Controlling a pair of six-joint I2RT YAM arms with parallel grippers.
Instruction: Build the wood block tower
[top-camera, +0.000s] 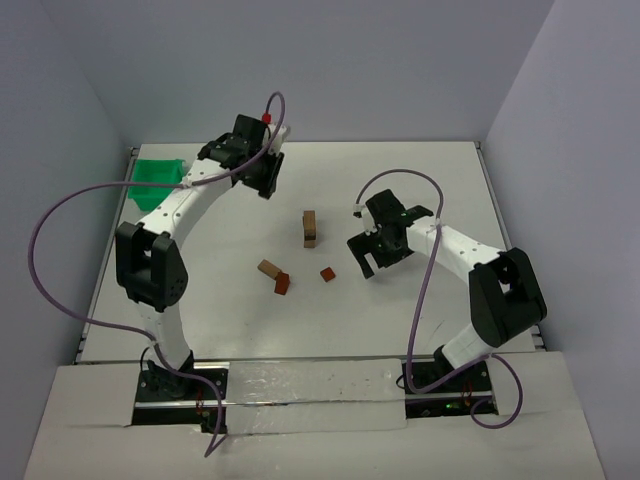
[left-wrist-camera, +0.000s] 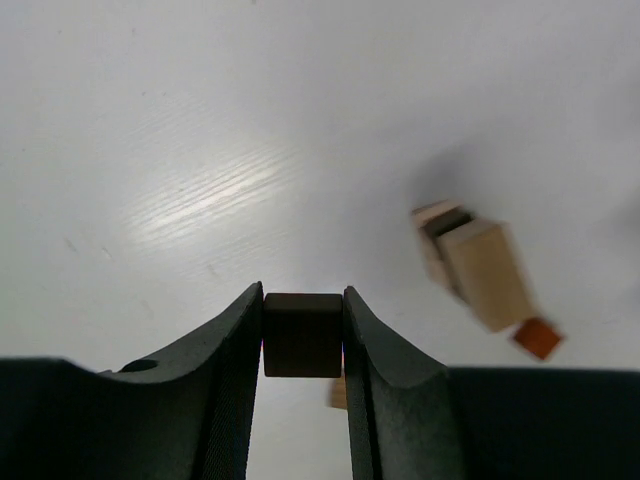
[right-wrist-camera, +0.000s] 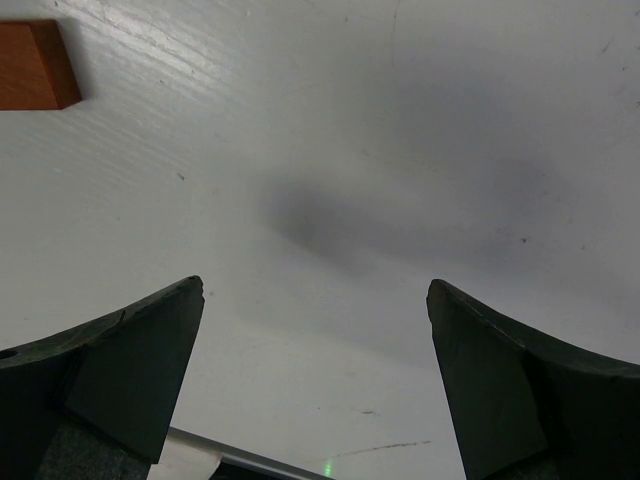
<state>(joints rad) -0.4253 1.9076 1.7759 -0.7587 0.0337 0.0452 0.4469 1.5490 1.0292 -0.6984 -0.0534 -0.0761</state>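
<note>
The wood block tower (top-camera: 310, 228) stands mid-table, a tan block on top of darker brown ones; in the left wrist view it (left-wrist-camera: 478, 268) appears right of the fingers, blurred. My left gripper (top-camera: 267, 182) hovers to the tower's far left, shut on a dark brown block (left-wrist-camera: 303, 335) held between the fingertips (left-wrist-camera: 303, 300). My right gripper (top-camera: 371, 256) is open and empty to the tower's right, low over bare table (right-wrist-camera: 315, 290). Loose blocks lie in front of the tower: a tan one (top-camera: 268, 268), a reddish-brown one (top-camera: 283, 284) and a small reddish one (top-camera: 328, 274).
A green plastic bin (top-camera: 160, 172) sits at the far left corner. The small reddish block also shows in the left wrist view (left-wrist-camera: 538, 338), and a reddish block lies at the top left of the right wrist view (right-wrist-camera: 35, 65). Walls enclose the table on three sides.
</note>
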